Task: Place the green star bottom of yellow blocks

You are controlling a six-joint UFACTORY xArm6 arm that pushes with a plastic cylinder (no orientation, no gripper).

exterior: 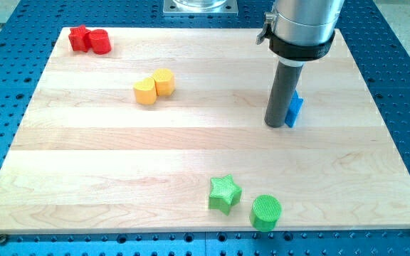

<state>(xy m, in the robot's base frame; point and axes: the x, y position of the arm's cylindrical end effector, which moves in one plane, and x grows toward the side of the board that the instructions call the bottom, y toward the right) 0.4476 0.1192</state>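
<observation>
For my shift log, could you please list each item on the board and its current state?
Green star block: flat, near bottom edge, apart from the green cylinder.
Green cylinder block: upright.
Two yellow blocks: touching.
Two red blocks: touching, top-left corner.
Blue block: partly hidden, beside my tip.
My tip: far from the star.

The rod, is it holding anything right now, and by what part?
Nothing is held. My tip rests on the board beside the blue block, on its left in the view; actual contact cannot be told.
</observation>
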